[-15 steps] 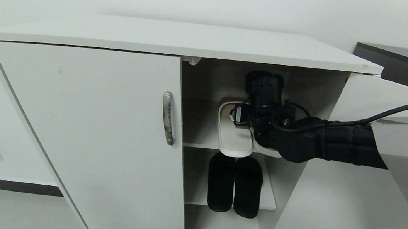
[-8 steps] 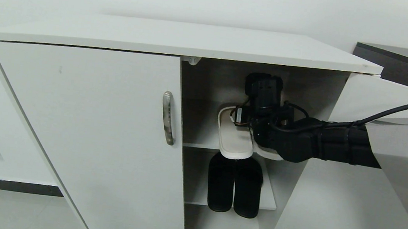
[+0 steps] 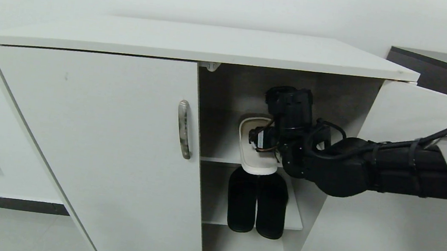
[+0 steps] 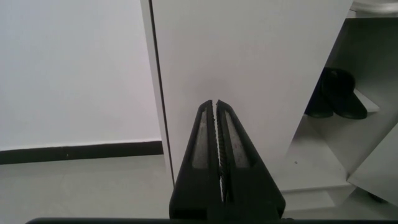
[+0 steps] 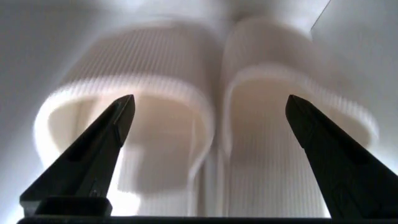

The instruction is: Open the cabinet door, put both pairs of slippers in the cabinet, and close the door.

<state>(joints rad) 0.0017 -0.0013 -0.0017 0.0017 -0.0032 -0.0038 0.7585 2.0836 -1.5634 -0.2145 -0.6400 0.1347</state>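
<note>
A white cabinet stands against a white wall. Its left door, with a metal handle, is closed, and its right door is swung wide open. A pair of white slippers with broad ribbed straps lies side by side on the upper shelf, one end poking slightly past the shelf's front edge. A pair of plain black slippers lies side by side on the lower shelf, also overhanging its front edge. The right arm reaches into the upper compartment. The right gripper has its fingers spread wide apart, close in front of the white pair. The left gripper has its fingers pressed together on nothing, and faces the closed door low down
</note>
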